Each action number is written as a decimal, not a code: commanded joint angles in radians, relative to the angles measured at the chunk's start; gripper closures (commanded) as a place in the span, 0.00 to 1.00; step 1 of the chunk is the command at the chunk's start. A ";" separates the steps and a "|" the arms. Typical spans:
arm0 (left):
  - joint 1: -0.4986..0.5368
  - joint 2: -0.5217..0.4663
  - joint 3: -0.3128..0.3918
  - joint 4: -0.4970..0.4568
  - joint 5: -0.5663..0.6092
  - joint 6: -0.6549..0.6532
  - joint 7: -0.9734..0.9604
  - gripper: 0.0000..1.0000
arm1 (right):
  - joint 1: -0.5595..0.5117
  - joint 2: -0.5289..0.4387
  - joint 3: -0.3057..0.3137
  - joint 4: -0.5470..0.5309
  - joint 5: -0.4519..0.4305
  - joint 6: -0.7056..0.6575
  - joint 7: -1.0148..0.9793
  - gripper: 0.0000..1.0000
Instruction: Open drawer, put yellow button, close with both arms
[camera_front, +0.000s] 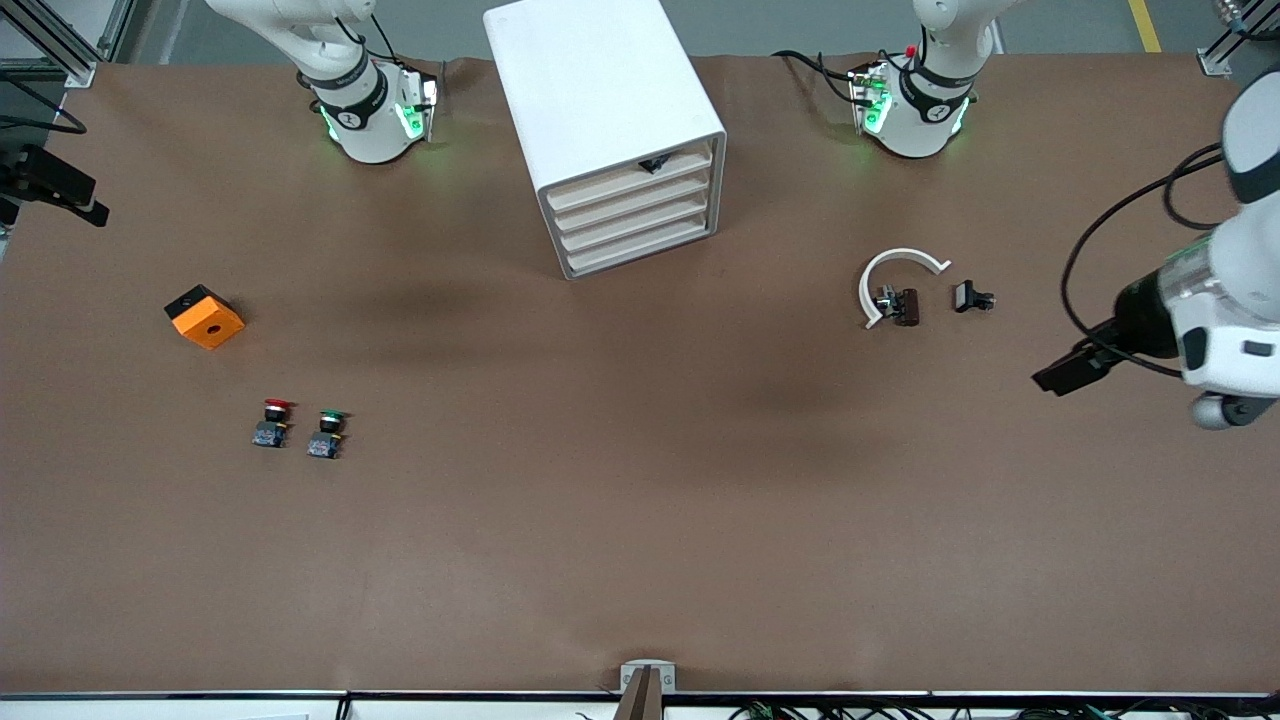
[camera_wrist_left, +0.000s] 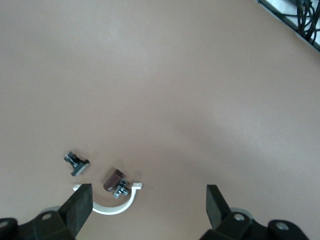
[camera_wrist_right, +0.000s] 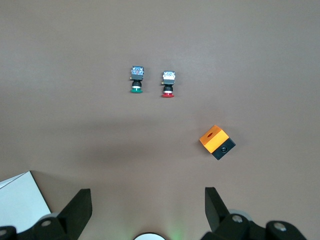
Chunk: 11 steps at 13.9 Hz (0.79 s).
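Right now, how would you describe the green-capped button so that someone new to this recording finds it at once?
Start from the white cabinet, then go toward the right arm's end of the table and nearer the front camera, past the orange box. Two small push buttons stand side by side there. The green-capped button is the one closer to the table's middle; its neighbour has a red cap.

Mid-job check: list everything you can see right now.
cabinet: 1, white, mid-table near the bases
drawers: 4, cream, look shut
orange box: 1, right arm's end
red button, green button: 1 each, side by side, nearer the camera than the box
bracket: 1, white, left arm's end
brown part: 1, at the bracket
black part: 1, beside it
yellow button: none visible
left gripper: open, over left arm's end
right gripper: open, over right arm's end
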 joint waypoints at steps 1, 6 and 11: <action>0.043 -0.083 -0.014 -0.006 0.020 -0.027 0.178 0.00 | 0.007 -0.022 -0.005 -0.019 0.006 0.007 -0.009 0.00; -0.246 -0.183 0.364 -0.017 -0.037 -0.135 0.529 0.00 | 0.002 -0.022 -0.006 -0.018 0.027 0.019 -0.009 0.00; -0.484 -0.314 0.636 -0.146 -0.103 -0.162 0.590 0.00 | 0.002 -0.022 -0.006 -0.016 0.029 0.031 -0.009 0.00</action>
